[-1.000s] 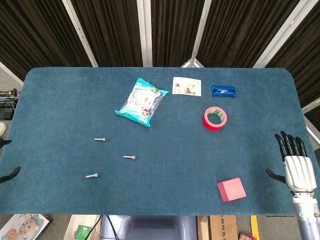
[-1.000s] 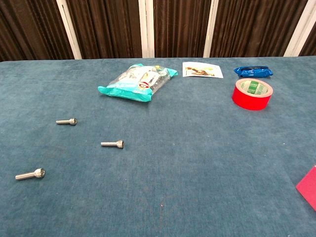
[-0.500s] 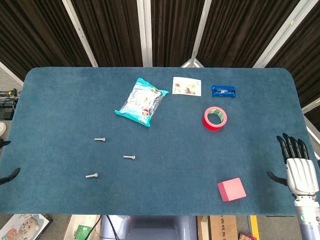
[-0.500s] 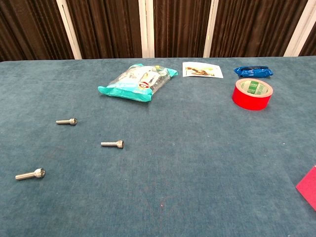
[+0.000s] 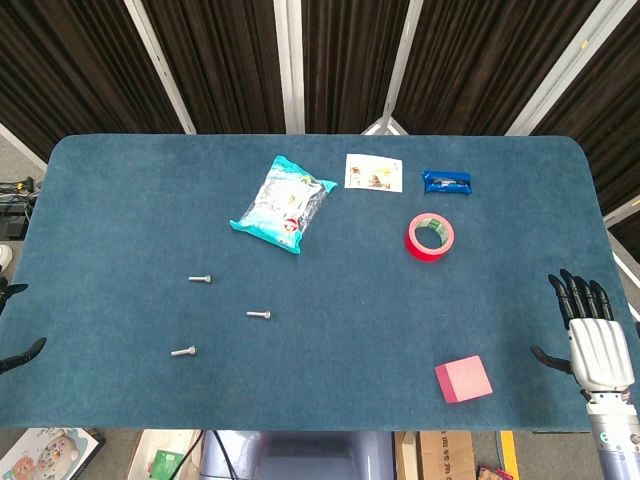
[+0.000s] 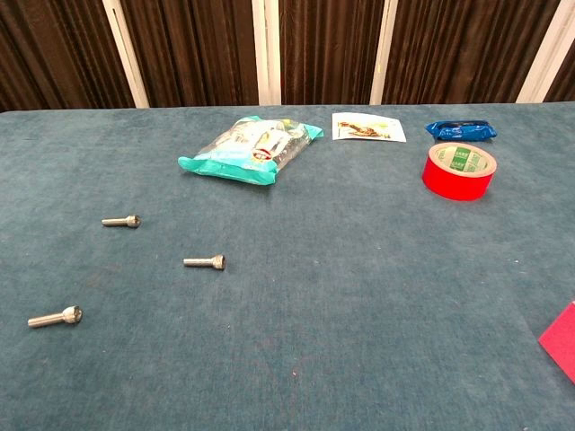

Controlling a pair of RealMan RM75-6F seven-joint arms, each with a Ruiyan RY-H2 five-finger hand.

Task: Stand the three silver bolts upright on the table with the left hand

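Observation:
Three silver bolts lie flat on the blue table (image 5: 120, 220). The far bolt (image 5: 200, 279) (image 6: 120, 221), the middle bolt (image 5: 259, 315) (image 6: 205, 262) and the near bolt (image 5: 183, 351) (image 6: 54, 317) are well apart from one another. Only dark fingertips (image 5: 24, 351) of my left hand (image 5: 12, 325) show at the table's left edge, spread and holding nothing, far left of the bolts. At the right edge, my right hand (image 5: 597, 335) holds nothing, with its fingers straight and apart. Neither hand appears in the chest view.
A teal snack bag (image 5: 281, 203) lies at the back centre, with a small card (image 5: 373, 172) and a blue packet (image 5: 446, 181) to its right. A red tape roll (image 5: 430, 236) sits right of centre. A pink block (image 5: 463, 379) rests near the front right edge.
My right hand has drifted slightly toward the table's front edge. The bolts have not moved, and the left fingertips have barely shifted.

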